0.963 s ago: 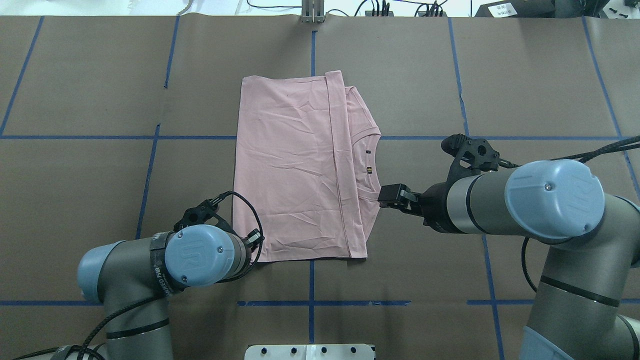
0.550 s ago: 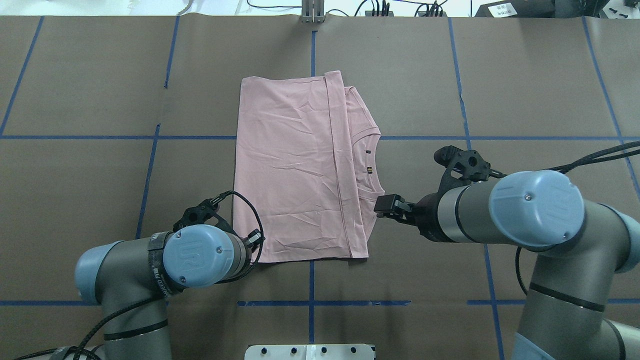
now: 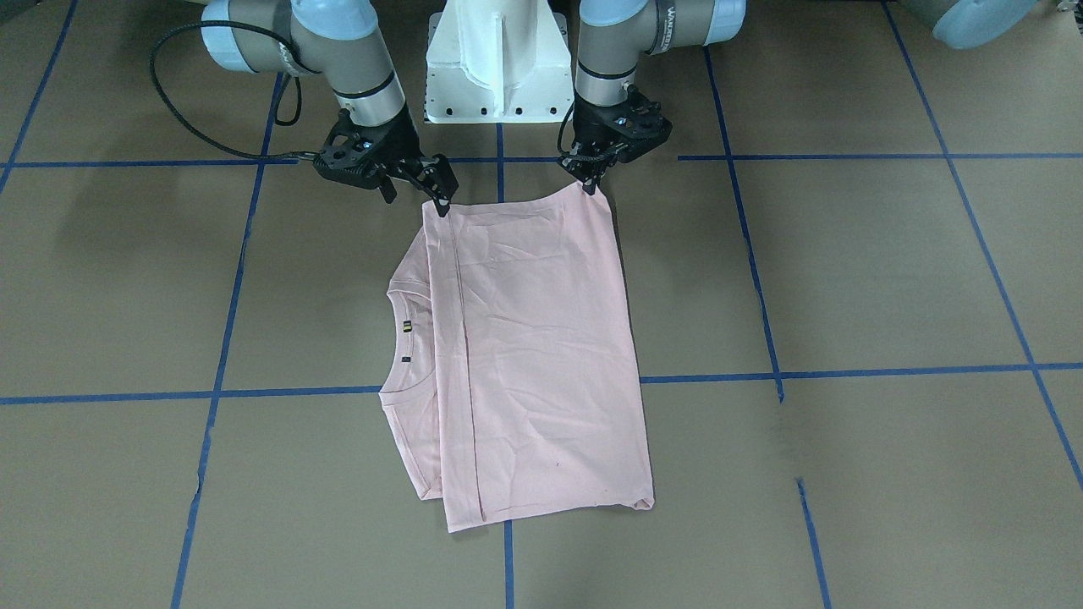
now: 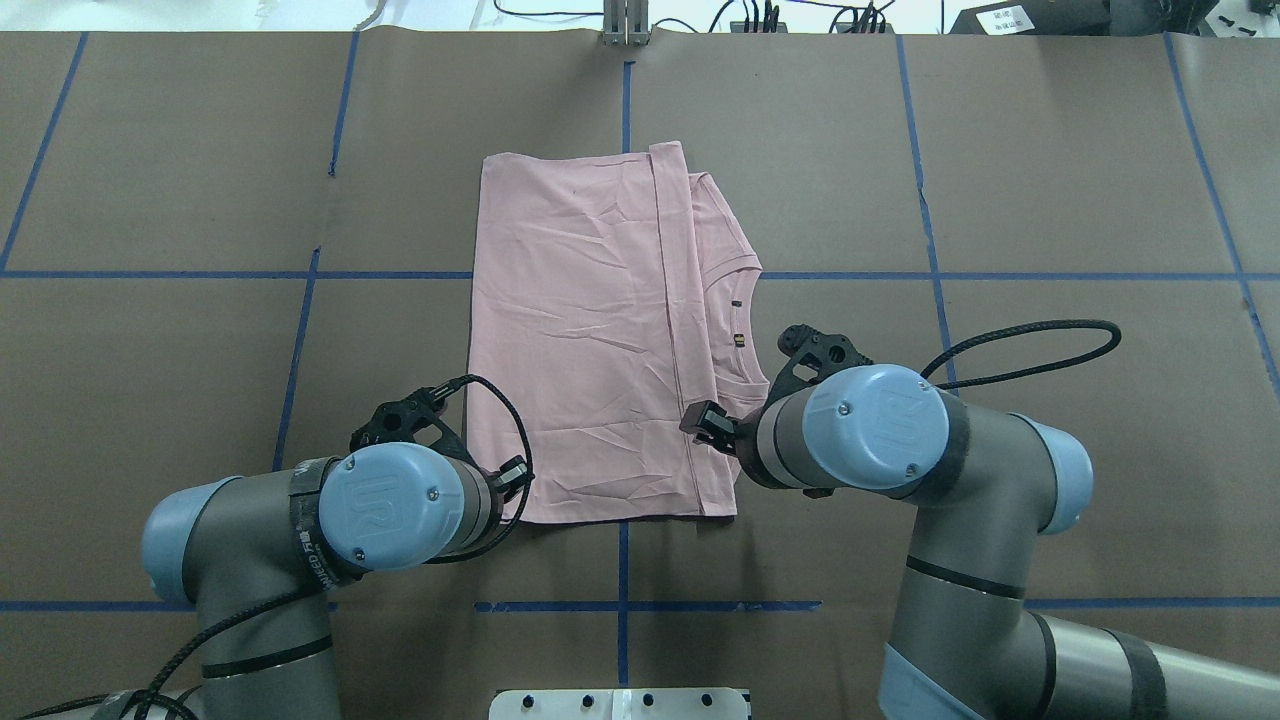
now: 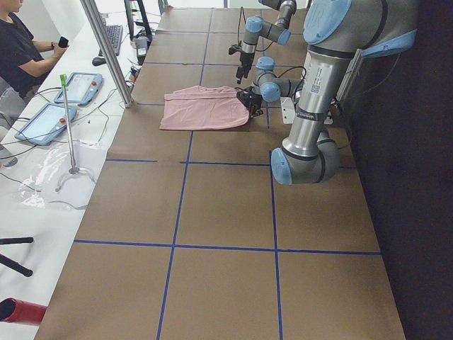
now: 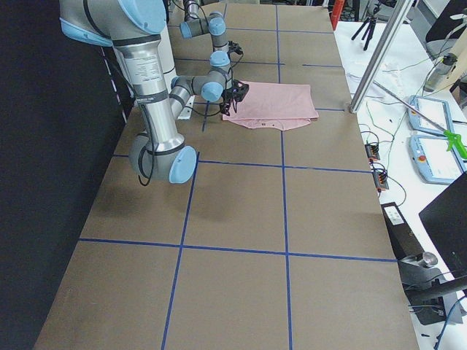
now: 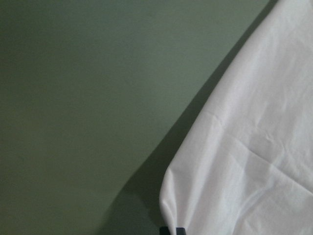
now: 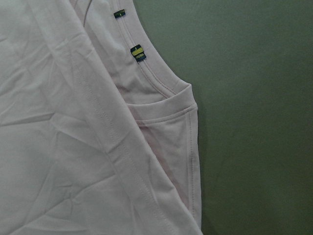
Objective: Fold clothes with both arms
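Pale pink T-shirt lies flat on the brown-covered table just in front of the white pedestal. It is folded into one long panel, and the layers beneath are hidden. The ribbed collar and two small labels show past the fold on the robot's right.

Left tool: fingers pressed together on the shirt's near corner, which is drawn up to a point. From overhead the left arm hides this grip. The left wrist view gives only a dark sliver of fingertip at its bottom edge.

Right tool: fingers spread, one tip at the other near corner. Whether it touches the cloth cannot be told.

Both side views show the tools too small to judge.
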